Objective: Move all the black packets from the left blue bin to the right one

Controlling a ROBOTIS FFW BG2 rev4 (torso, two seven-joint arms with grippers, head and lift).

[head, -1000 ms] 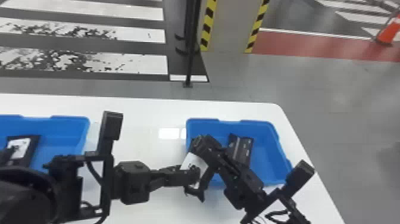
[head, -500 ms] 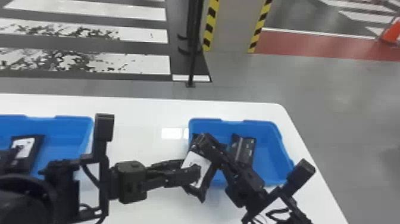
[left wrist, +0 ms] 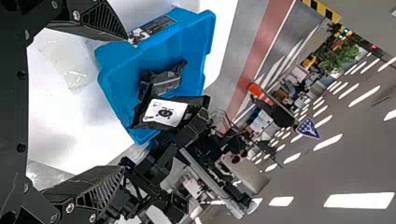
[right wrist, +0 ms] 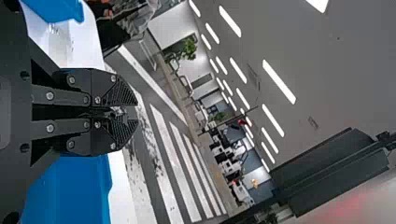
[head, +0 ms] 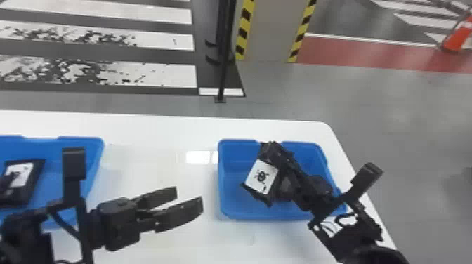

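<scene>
The white-labelled black packet (head: 261,177) hung pinched in the black right gripper (right wrist: 134,112), over the blue plastic bin (head: 230,196) by the white bench's (head: 154,137) right edge. With the left gripper (head: 189,199) wide, lowering before release seemed wise.

Head view crops the left blue bin (head: 92,158)

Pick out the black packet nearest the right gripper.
It's the white-labelled packet held over the right bin by the right gripper, unlike the grey-banded packet inside that bin or the one lying in the left bin.
</scene>
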